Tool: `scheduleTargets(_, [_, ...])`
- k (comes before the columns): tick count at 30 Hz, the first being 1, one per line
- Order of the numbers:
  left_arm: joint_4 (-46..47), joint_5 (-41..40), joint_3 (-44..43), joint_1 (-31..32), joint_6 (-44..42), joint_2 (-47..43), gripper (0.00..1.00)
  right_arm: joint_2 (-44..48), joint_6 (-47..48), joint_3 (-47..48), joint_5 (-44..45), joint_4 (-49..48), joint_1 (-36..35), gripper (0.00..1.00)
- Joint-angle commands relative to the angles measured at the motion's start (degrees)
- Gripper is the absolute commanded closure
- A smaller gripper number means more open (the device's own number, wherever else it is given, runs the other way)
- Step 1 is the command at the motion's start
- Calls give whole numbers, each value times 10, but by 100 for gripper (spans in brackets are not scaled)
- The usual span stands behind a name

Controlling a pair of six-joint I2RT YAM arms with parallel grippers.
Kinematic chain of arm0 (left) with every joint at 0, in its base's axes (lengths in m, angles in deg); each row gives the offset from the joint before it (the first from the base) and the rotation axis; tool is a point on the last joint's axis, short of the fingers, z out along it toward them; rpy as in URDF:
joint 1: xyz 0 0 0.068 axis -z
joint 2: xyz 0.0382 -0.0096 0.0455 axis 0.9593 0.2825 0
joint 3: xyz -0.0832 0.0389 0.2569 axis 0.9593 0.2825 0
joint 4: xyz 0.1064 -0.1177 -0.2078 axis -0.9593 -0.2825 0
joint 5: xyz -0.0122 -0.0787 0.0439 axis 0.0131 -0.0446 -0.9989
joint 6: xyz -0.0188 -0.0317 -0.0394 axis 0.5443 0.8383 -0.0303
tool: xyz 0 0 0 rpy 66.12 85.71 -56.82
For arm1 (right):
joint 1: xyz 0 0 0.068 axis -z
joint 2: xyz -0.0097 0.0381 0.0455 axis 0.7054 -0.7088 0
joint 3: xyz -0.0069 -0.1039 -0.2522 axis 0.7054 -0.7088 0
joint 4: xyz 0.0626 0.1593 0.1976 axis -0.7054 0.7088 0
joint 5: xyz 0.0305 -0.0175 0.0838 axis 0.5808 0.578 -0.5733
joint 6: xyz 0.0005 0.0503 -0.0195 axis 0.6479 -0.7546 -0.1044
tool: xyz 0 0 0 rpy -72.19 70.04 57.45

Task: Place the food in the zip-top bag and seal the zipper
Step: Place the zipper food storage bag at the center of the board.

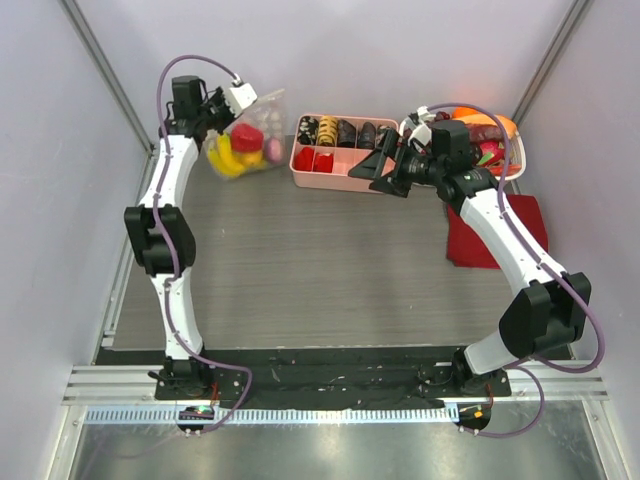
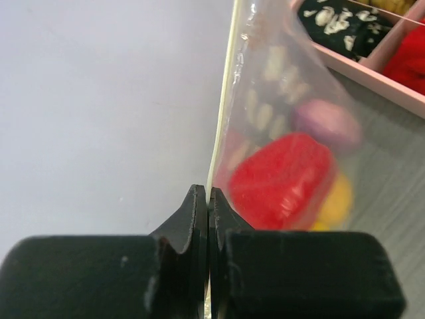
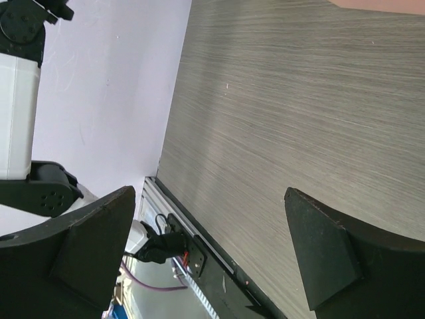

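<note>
Two robot arms, the left arm (image 1: 170, 185) and the right arm (image 1: 500, 225), stand at one grey counter (image 1: 320, 260). Each ends in a single hand, the left hand (image 2: 208, 199) and the right hand (image 1: 383, 166), making two in all. One zip-top bag (image 1: 268, 110) sits at far left, and several toy foods show through it, among them one yellow banana bunch (image 1: 228, 158), one red piece (image 1: 245, 137) and one pink piece (image 1: 274, 151). One pink tray (image 1: 330, 181) stands at far centre, its compartments in two rows. One red cloth (image 1: 462, 245) lies at right. One white container (image 1: 490, 122), partly hidden, is at far right.
</note>
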Motion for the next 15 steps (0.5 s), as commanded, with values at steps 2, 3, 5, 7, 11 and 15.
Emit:
scheduleTargets(2, [81,45,-44,-7,-17,-8,100,29,21,-13,-36,-21,8,0])
scheduleTargets(3, [81,52,-21,-8,-22,-18,100,29,23,-17,-37,-21,9,0])
scheduleTargets(5, [84,76,72,-7,-40,-56,100,27,22,-23,-41,-21,10,0])
scheduleTargets(7, [84,90,148,-7,-52,-84,100,24,21,-29,-46,-21,12,0])
scheduleTargets(11, [81,91,383,8,-103,-177,100,30,18,-45,-59,-21,17,0])
scheduleTargets(15, [71,76,517,13,-110,-223,100,44,29,-58,-69,-17,21,0])
